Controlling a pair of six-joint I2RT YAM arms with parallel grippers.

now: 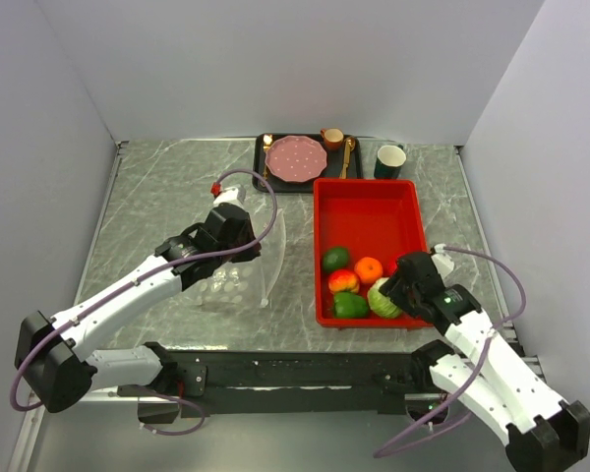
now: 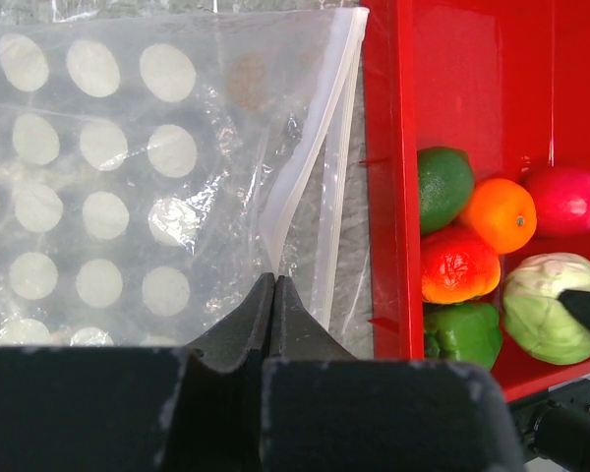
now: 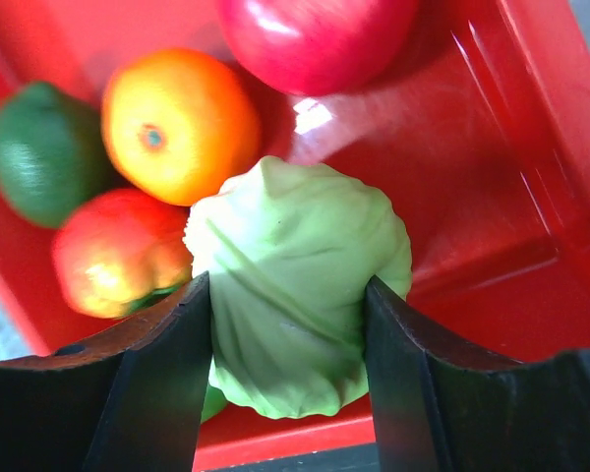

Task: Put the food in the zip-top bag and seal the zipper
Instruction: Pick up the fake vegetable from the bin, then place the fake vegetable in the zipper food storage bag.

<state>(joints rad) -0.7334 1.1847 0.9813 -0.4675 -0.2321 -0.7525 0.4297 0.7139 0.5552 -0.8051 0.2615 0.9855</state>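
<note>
The clear, dotted zip-top bag [image 2: 108,177] hangs from my left gripper over the marble table, left of the red tray [image 1: 364,211]. Its white zipper [image 2: 310,167] runs along the edge nearest the tray. My left gripper [image 2: 275,278] is shut on that zipper edge. The food sits in the tray's near end: cabbage [image 3: 295,236], orange [image 3: 177,123], red apple [image 3: 315,39], red-yellow fruit [image 3: 113,251], avocado [image 3: 39,152] and green pepper [image 2: 462,334]. My right gripper [image 3: 287,283] reaches down into the tray, both fingers pressed against the cabbage's sides.
A black tray [image 1: 261,167] at the back holds a pink plate [image 1: 296,158], a small brown cup [image 1: 332,138] and a gold spoon [image 1: 346,155]. A dark green cup [image 1: 390,160] stands beside it. White walls enclose the table on three sides.
</note>
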